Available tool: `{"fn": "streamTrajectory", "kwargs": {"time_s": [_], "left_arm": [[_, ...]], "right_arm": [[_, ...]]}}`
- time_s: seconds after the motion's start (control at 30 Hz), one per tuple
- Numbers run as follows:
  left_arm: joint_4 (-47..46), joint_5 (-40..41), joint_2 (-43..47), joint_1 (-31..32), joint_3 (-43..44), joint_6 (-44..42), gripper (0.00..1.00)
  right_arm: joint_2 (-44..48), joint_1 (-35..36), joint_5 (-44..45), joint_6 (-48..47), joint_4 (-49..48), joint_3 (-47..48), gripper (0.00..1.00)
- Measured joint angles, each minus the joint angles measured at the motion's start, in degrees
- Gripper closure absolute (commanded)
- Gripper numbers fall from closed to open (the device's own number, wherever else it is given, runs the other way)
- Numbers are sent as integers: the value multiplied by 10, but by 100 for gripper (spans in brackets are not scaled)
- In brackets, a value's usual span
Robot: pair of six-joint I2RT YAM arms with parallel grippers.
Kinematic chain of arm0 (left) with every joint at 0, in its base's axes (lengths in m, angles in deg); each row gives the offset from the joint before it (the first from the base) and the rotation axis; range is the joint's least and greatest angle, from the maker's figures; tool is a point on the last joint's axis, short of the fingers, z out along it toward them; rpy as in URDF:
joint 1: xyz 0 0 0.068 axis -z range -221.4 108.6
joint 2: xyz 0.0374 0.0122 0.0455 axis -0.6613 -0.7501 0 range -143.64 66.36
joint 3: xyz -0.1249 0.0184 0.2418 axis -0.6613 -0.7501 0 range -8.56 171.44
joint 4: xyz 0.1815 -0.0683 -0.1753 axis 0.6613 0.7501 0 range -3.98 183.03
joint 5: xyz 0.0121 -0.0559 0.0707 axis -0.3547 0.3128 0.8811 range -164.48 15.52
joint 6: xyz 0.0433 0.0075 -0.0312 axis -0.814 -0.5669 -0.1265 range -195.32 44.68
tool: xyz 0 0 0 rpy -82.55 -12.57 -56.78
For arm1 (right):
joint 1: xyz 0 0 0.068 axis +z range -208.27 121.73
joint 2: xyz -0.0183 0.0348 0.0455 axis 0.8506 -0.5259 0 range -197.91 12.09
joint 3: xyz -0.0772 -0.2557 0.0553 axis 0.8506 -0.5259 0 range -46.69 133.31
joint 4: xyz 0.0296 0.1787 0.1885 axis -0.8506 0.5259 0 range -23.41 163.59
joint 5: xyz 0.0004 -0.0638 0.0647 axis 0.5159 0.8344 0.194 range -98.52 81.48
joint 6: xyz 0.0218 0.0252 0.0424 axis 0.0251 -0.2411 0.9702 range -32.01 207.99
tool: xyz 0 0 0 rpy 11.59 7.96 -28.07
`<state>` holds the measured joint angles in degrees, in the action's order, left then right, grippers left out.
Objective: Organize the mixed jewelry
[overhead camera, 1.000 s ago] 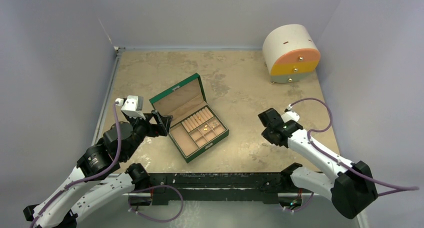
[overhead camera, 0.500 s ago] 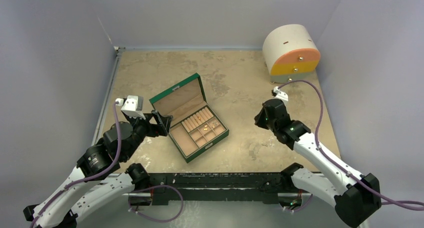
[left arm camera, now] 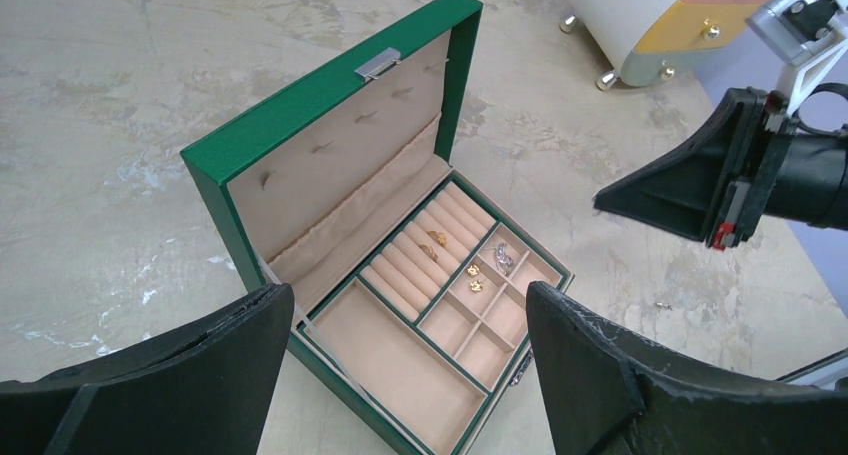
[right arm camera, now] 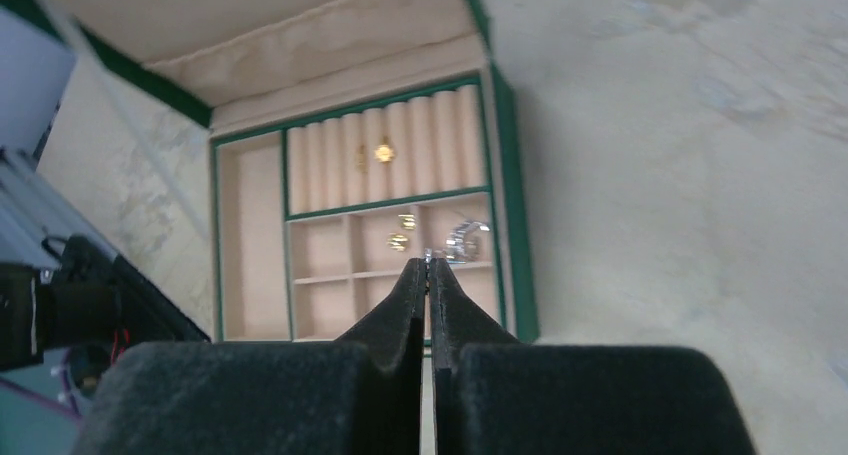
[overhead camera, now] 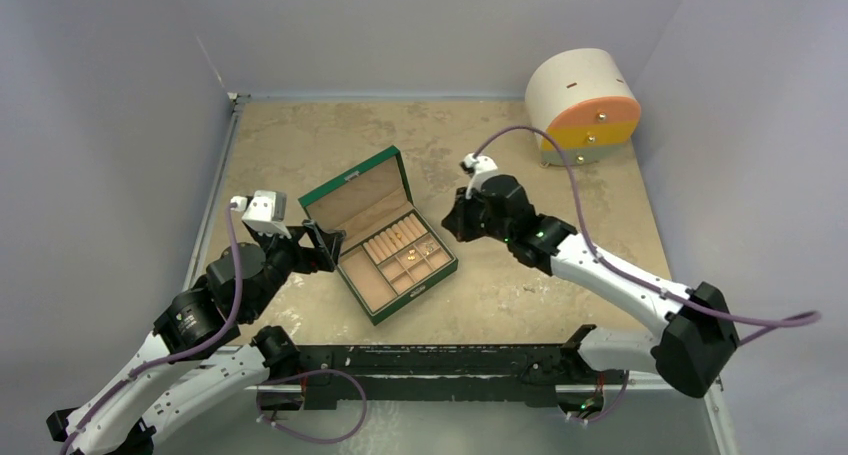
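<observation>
The green box [overhead camera: 415, 300] lies open mid-table with its tan tray showing. In the tray sit pieces of the mixed jewelry: gold rings [left arm camera: 433, 243] on the rolls, gold earrings [left arm camera: 473, 275] and a silver piece [left arm camera: 503, 259] in small compartments. One more tiny piece [left arm camera: 660, 304] lies on the table right of the box. My right gripper [overhead camera: 450, 225] hovers at the box's right edge, shut, with a tiny silver glint pinched at its tips [right arm camera: 428, 263]. My left gripper [overhead camera: 322, 250] stands open just left of the box, holding nothing.
A round white-and-orange drawer cabinet [overhead camera: 583, 105] stands at the back right corner, drawers shut. The box's raised lid [overhead camera: 355, 190] leans toward the back left. Grey walls close the table on three sides.
My right arm has swung left from the table's right side to the box's right edge, staying shut. The left arm and the box have not moved.
</observation>
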<state>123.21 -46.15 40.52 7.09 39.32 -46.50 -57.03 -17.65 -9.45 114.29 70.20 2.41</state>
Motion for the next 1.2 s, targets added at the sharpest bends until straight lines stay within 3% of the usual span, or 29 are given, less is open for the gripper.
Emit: {"fn": "streamTrajectory", "kwargs": {"time_s": [0.5, 1.2], "left_arm": [[0, 0, 3, 0, 0, 0, 14], [0, 0, 3, 0, 0, 0, 14]], "right_arm": [[-177, 157, -3, -70, -37, 80, 100], [-305, 195, 8, -82, -33, 150, 100]]}}
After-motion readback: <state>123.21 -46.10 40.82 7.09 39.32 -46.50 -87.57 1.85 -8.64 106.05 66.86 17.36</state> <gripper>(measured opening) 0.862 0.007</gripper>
